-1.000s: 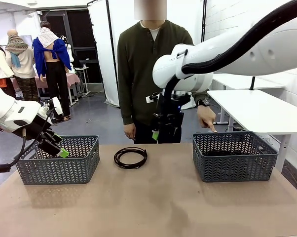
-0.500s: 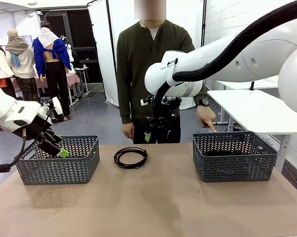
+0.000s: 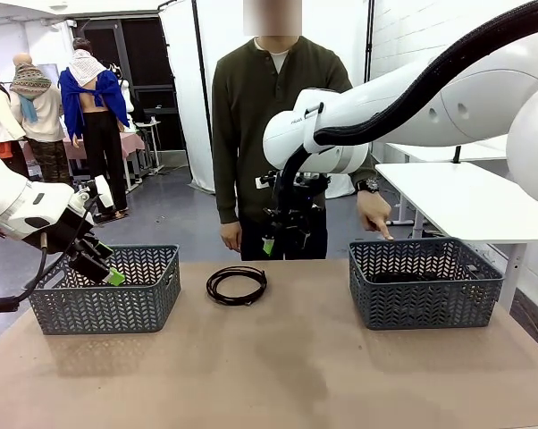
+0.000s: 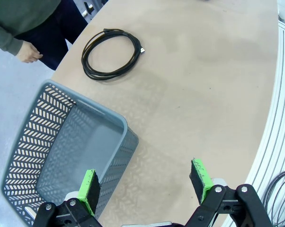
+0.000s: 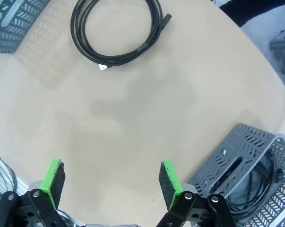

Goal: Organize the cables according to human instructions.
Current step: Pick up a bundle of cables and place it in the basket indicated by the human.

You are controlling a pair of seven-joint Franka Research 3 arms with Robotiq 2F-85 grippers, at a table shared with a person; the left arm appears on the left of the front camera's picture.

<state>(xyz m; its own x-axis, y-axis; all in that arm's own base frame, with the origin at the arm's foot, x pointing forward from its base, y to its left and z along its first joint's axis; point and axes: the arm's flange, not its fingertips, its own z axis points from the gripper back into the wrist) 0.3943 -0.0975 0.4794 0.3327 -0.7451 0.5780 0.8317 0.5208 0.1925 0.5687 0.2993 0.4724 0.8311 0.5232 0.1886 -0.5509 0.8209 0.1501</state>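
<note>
One coiled black cable lies on the table between two grey baskets, person's hand pointing at the right basket, so right gripper, jaws apart and empty above the table, likely needs to descend onto the coil, left gripper also spread wide.

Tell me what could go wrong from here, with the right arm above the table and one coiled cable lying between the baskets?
The open right gripper hangs high above the thin black coiled cable; closing on one loose loop might uncoil it. The person's pointing hand is at the right grey lattice plastic basket, near any path of that arm to this basket. This basket already holds cable, so a dropped coil could tangle.
</note>
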